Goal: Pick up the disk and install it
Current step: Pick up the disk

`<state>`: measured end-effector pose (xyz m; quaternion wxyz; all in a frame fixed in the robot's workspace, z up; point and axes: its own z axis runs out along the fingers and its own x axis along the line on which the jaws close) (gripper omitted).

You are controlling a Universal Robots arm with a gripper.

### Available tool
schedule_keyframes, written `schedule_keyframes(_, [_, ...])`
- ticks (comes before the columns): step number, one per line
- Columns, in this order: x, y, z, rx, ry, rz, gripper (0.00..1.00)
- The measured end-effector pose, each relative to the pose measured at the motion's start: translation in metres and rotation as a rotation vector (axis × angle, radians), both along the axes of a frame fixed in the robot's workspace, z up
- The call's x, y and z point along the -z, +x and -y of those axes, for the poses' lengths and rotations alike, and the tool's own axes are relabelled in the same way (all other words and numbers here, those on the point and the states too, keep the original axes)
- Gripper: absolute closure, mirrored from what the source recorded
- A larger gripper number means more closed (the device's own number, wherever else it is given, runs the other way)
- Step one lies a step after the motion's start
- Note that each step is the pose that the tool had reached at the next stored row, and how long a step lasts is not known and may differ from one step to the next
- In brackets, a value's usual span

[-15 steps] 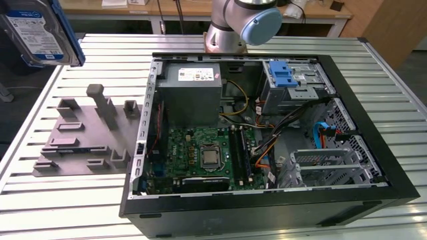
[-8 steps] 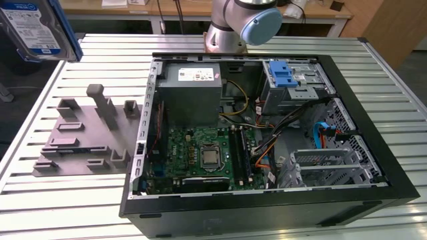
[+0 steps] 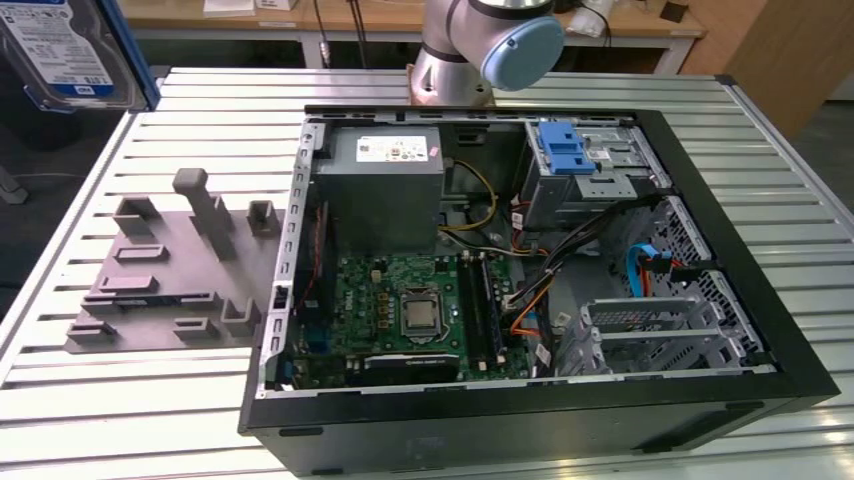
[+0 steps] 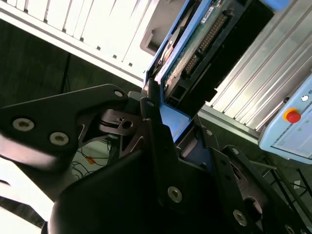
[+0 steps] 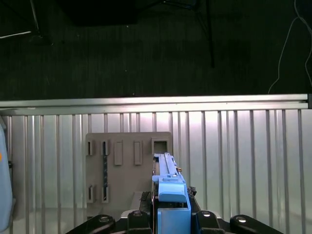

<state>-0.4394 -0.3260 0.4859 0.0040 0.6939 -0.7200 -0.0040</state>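
The table (image 3: 107, 420) is made of long metal slats. In the first wrist view its far edge stops at a dark floor (image 5: 146, 48). One open computer case (image 3: 534, 425) fills the middle and right of the exterior view and comes close to the table's lower and right edges. One grey block (image 3: 160, 290) with slots sits at the left, just beside the case wall. Bare slats lie free at the lower left and along the top. In the upper part of the case are one grey box (image 3: 380, 190) with a white sticker and one metal cage (image 3: 587, 170) with a blue latch. One arm (image 3: 481, 45) stands at the top middle. There is one disk (image 3: 67, 50), in the upper left corner of the exterior view, cut off by the picture's edge. In the second wrist view the two black fingers (image 4: 155, 114) are closed tight on the disk's blue frame, one on each side. In the first wrist view the disk stands on its thin edge, with the grey block behind it and to the left.
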Motion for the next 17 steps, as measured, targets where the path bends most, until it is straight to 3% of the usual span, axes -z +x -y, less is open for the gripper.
schedule_keyframes(17, [-0.0001, -0.0002, 0.0006, 0.000, -0.0001, 0.0000, 0.64])
